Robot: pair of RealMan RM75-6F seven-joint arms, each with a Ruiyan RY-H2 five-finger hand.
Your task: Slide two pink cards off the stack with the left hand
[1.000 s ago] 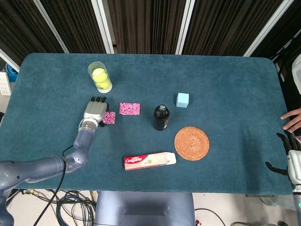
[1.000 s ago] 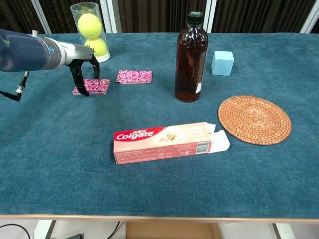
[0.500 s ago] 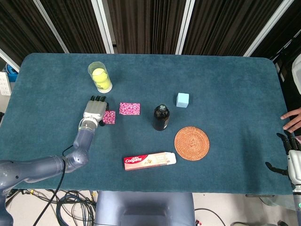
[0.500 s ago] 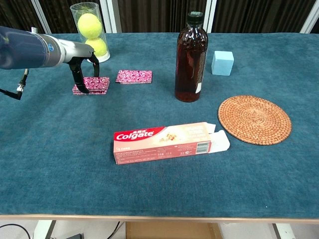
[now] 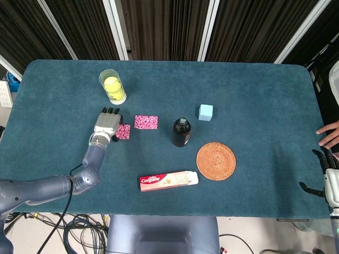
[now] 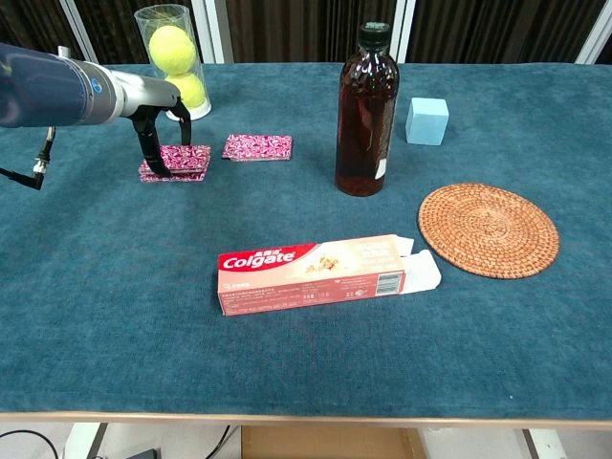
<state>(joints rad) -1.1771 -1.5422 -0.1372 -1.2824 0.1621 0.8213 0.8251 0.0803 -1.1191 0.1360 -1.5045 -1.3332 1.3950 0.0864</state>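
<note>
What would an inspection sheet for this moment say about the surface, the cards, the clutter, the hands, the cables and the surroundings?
Surface: table covered in teal cloth.
Job's things: pink card stack under the left hand; one loose pink card lies apart to its right.
Clutter: clear tube of tennis balls, brown bottle upright, light blue cube, woven coaster, Colgate box lying flat with its end flap open.
Hands: left hand is lifting the stack's top card; right hand is at the table's right edge, holding nothing, fingers apart.
Cables: cable hangs from the left forearm; cable bundle on the floor.
Surroundings: dark curtains behind; a person's fingers at the right edge.
</note>
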